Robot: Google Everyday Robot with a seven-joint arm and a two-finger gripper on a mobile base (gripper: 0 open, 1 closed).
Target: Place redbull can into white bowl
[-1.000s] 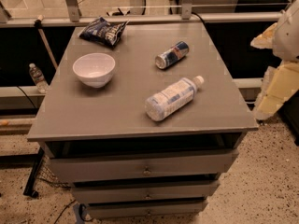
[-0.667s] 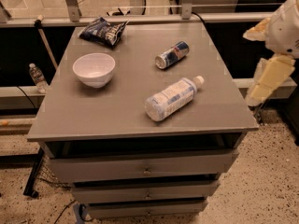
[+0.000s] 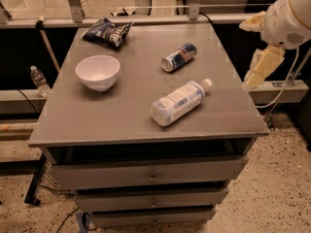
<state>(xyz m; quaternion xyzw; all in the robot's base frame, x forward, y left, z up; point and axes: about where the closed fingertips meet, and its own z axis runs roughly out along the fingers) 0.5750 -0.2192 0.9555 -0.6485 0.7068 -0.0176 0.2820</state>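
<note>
Shows a grey flat-topped bench [image 3: 112, 115] with 3 drawers [image 3: 150, 176] below, seen from the front and from above.

Shows the robot's pale cream hand [image 3: 247, 55] in the air just off the right edge of the bench, well apart from everything on it. Holds nothing. Spread wide, with its 2 fingers [image 3: 262, 67] far apart.

On the bench top:
- Toward the far right, a small slim blue and silver redbull can [image 3: 179, 57], lying on its side and untouched.
- On the left, a round plain white bowl [image 3: 97, 83], upright and empty, well apart from the can.
- Nearer the front edge than the can, a larger clear plastic bottle [image 3: 177, 102] with a white cap, also on its side.
- At the far left corner, a crumpled dark blue snack bag [image 3: 108, 32].

Judging from this layout, nothing of the task done yet. Left to do: reach in over the bench, close on the can, lift it, carry it left past the bottle, and let it go inside the bowl.

Arm cut off at the upper right corner, with only a rounded white wrist in view. Robot base not visible at all. Print on the can too small to read. On a ledge to the left, a small clear water bottle [image 3: 39, 81], dim against the dark background.
</note>
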